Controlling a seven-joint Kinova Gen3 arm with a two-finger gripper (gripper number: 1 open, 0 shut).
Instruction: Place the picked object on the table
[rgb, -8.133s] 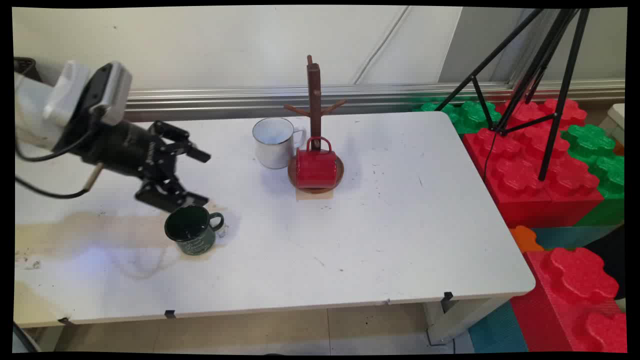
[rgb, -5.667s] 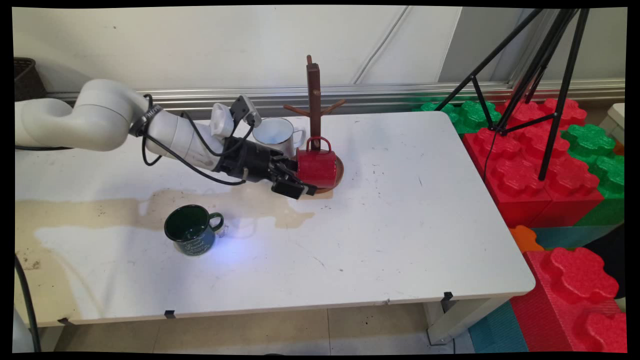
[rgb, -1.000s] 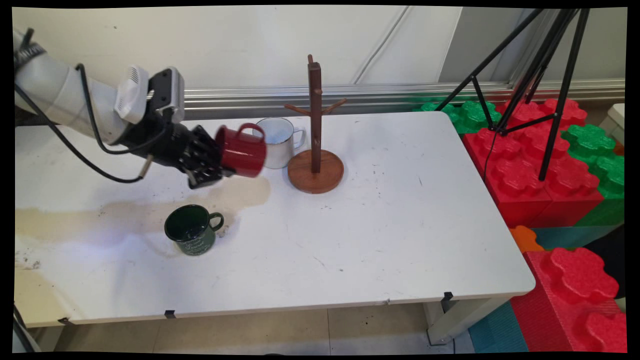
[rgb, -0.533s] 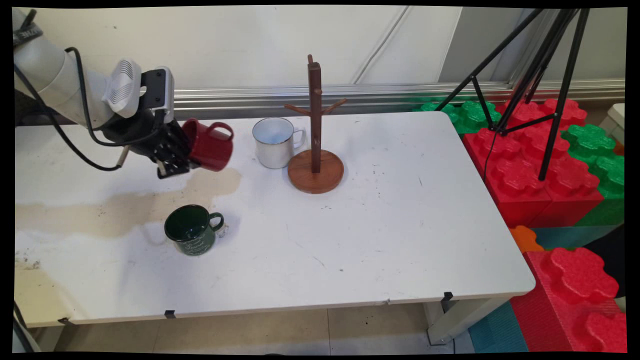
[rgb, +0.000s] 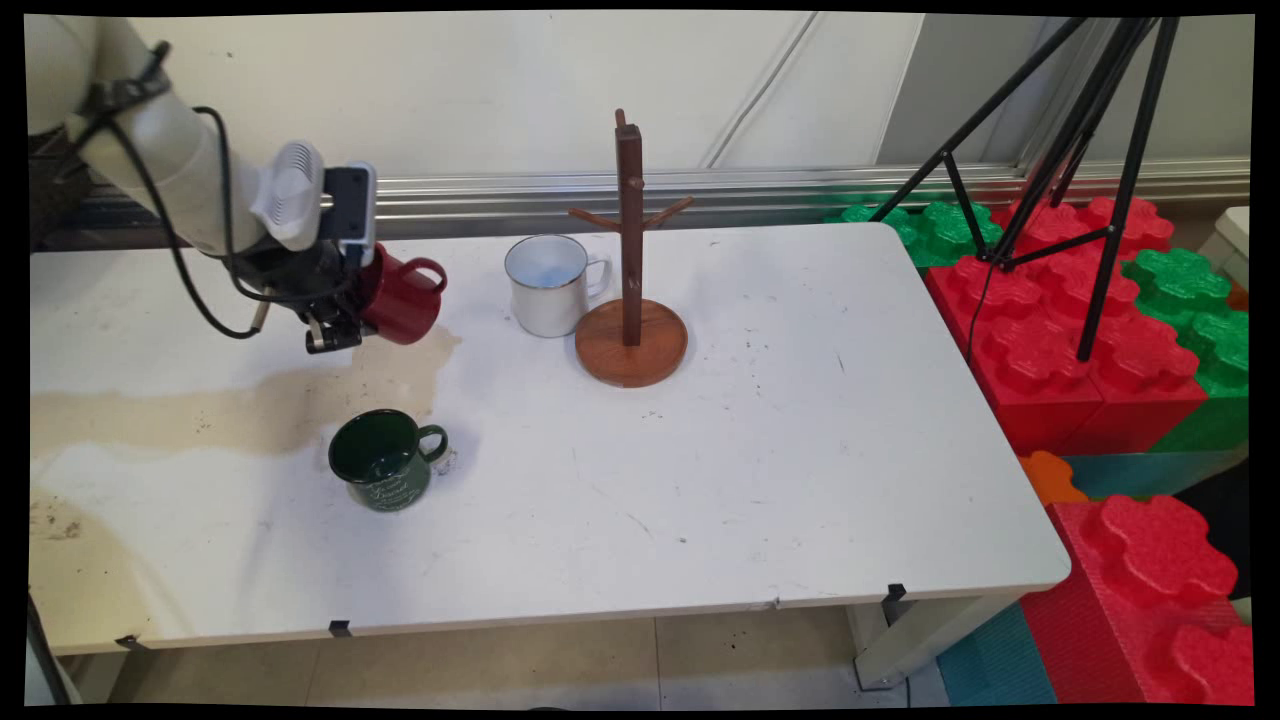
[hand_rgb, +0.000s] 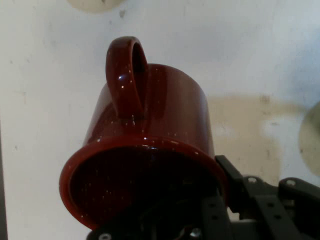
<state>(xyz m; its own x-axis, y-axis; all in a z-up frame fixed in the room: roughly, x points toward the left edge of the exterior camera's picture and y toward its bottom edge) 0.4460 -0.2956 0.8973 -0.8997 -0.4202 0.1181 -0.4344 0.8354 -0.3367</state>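
Observation:
My gripper (rgb: 352, 310) is shut on a red mug (rgb: 398, 301), held above the table's (rgb: 760, 450) left rear part with its handle pointing up and to the right. In the hand view the red mug (hand_rgb: 150, 145) fills the middle, its rim toward the camera and its handle on top, and one finger (hand_rgb: 235, 182) presses on the rim at the right. A dark green mug (rgb: 384, 460) stands upright on the table below and in front of the gripper. A white mug (rgb: 549, 284) stands to the right, beside a wooden mug tree (rgb: 630, 260).
The mug tree's round base (rgb: 631, 345) and its pegs are bare. A black tripod (rgb: 1080, 150) stands on red and green giant bricks (rgb: 1100, 330) off the table's right side. A brownish stain (rgb: 250, 410) runs across the table's left part.
Earlier the red mug lay on the mug tree's base, where my gripper closed on it. Over the last second the gripper has mostly lowered it toward the table, moving only slightly left.

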